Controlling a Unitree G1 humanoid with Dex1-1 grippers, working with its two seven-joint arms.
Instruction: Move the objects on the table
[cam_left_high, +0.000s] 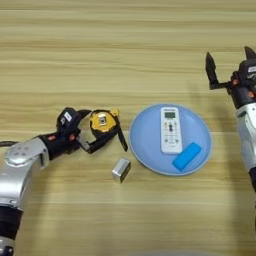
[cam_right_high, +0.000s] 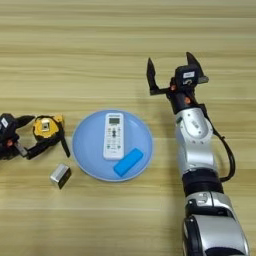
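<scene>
Left gripper: at the left of the table, fingers spread around the left flank of the tape measure, one tip above it and one below, near the black strap. Whether the tips press on the casing cannot be told. Right gripper: raised on the right side, fingers spread wide, holding nothing, well apart from every object.

Items, largest first. Pale-blue plate sits centre, just right of the tape measure. On it lies the white remote, lengthwise, with a blue block beside its lower right end. Tape measure rests on bare wood just beside the plate's left rim. Small silver-grey box stands on the wood below the tape measure, close to the plate's lower left edge.

Assessment: the step in hand appears to be the grasp of the tape measure by the left arm. Next move calls for closing both fingers squarely on the round casing; risk noted of the strap snagging or the casing rolling out.
</scene>
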